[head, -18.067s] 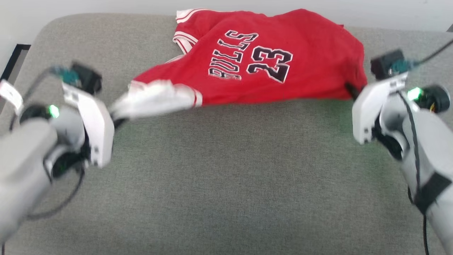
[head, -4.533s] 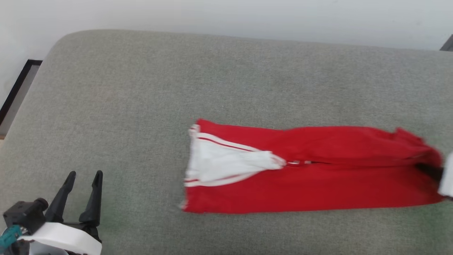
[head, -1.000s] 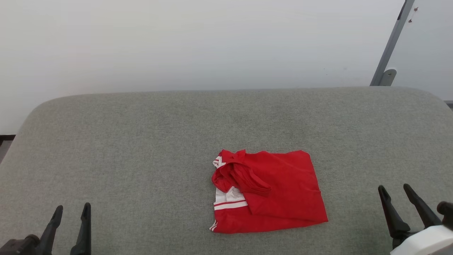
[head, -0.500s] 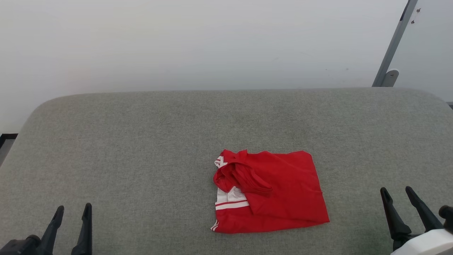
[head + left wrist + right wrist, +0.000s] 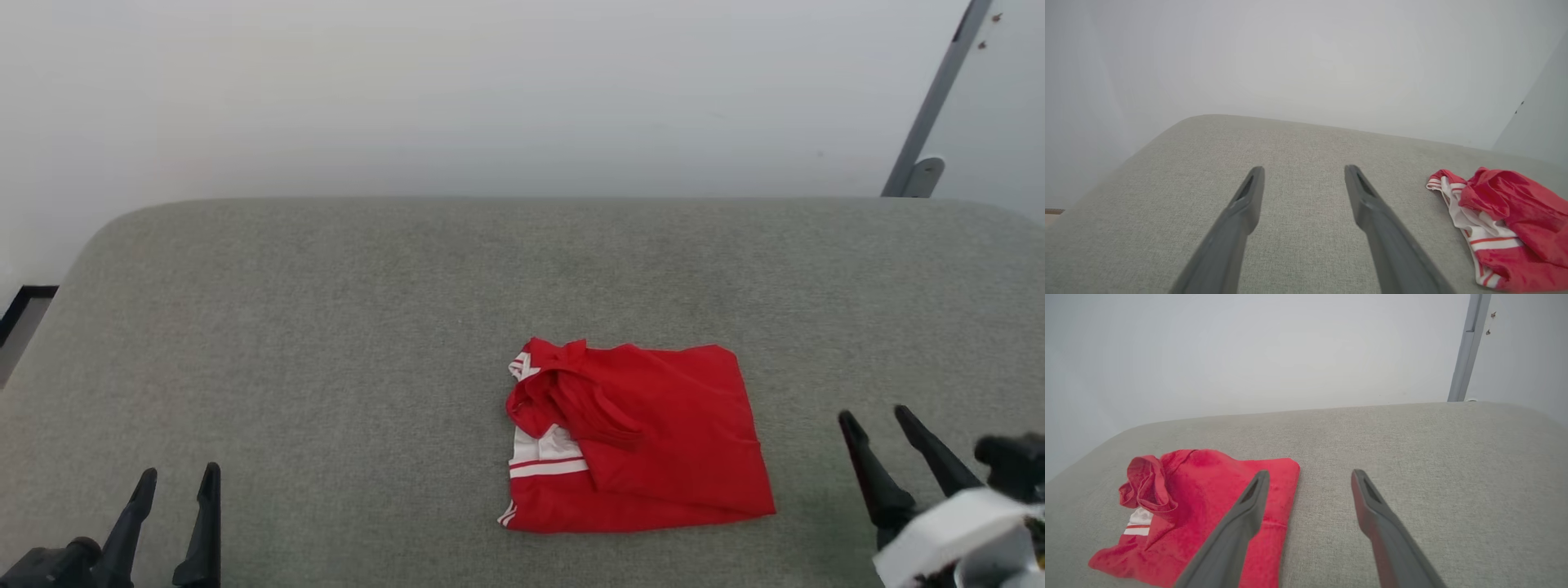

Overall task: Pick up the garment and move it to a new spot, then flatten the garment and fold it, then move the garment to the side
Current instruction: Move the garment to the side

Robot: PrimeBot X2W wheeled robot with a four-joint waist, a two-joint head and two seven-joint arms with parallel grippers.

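The garment (image 5: 653,449) lies folded into a compact red rectangle on the grey cushioned surface (image 5: 343,327), right of centre, with a white striped sleeve edge and a bunched red fold at its left side. My left gripper (image 5: 180,475) stands open at the lower left, far from the cloth, with nothing between its fingers. My right gripper (image 5: 878,415) is open at the lower right, a short way right of the garment. In the left wrist view the garment (image 5: 1502,220) sits at the right, beyond the open left gripper (image 5: 1303,172). The right wrist view has the garment (image 5: 1200,506) at the left and the open right gripper (image 5: 1309,474) empty.
A pale wall (image 5: 490,90) rises behind the cushioned surface. A grey metal post (image 5: 931,106) leans at the back right. A dark frame edge (image 5: 20,310) shows past the surface's left side.
The head view has shifted slightly, so the garment sits a little further right and up in it. The right gripper has moved a bit left and up. The garment lies as before.
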